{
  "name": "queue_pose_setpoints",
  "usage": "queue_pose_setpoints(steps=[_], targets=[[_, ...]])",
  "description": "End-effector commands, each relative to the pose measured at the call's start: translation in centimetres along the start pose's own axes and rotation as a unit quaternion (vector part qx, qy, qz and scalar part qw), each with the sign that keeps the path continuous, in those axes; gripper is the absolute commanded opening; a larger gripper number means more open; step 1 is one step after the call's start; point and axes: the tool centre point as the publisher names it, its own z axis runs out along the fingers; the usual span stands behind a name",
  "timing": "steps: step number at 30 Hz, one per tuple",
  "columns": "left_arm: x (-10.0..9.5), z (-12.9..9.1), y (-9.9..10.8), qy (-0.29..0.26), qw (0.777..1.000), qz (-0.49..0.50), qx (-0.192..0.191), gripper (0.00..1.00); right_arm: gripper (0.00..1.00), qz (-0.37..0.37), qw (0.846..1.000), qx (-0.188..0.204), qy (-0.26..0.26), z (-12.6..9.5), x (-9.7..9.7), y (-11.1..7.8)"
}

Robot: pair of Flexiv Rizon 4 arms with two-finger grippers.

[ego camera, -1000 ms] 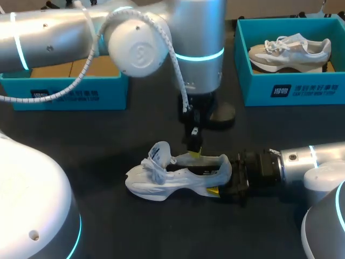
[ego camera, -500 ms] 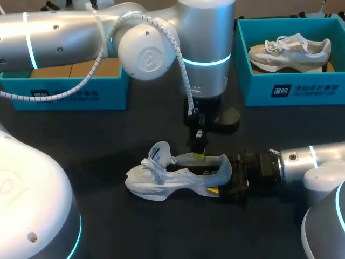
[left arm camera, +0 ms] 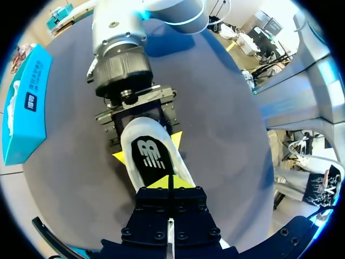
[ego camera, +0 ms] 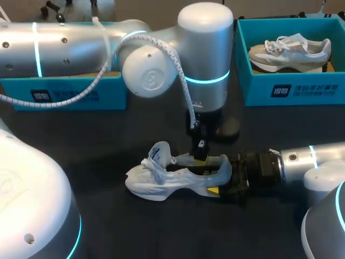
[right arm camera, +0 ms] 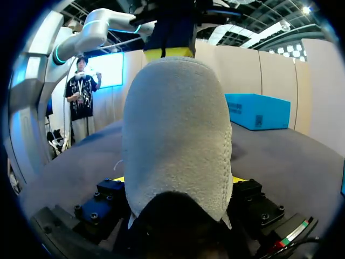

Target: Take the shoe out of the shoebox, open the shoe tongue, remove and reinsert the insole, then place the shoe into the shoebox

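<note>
Shoe (ego camera: 178, 178) on its sole on the table (ego camera: 97, 140), heel toward the right claw (ego camera: 220, 175) and toe pointing away from it. That claw has the heel from behind, one yellow tip pressed to each side, a firm hold. From its wrist view the grey heel fills the space between the fingers.

Just ahead of that grip the left claw (ego camera: 201, 156) comes straight down from above toward the shoe's opening. Its two tips are pressed together, no gap showing, over the black insole (left arm camera: 151, 156). Whether any of the insole lies pinched between them, I cannot tell. The insole lies flat inside, running from below the left claw toward the right claw at the heel.

Beyond the left claw toward the toe, the tongue (ego camera: 160, 152) stands flipped up, laces (ego camera: 153, 171) loose below it.

Farther back, well clear of both claws, two teal boxes: the left box (ego camera: 64, 96) behind the left arm, and the right box (ego camera: 294, 89) with a grey shoe (ego camera: 288, 51) lying in it.
</note>
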Motion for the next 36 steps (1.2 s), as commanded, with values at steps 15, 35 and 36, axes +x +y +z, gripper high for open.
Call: queue_pose_setpoints(steps=[15,35,36], targets=[[1.3,1.3,0.7,-0.02,1.0,-0.005,0.001,0.0,0.0,0.0,1.0,0.003,0.001,0.1,0.0,0.1],[3.1,3.9,1.4,0.002,1.0,-0.007,-0.003,0.0,0.0,0.0,1.0,0.003,0.001,0.1,0.0,0.1],[3.3,4.1,1.5,0.002,1.0,-0.006,-0.003,0.0,0.0,0.0,1.0,0.003,0.001,0.1,0.0,0.1]])
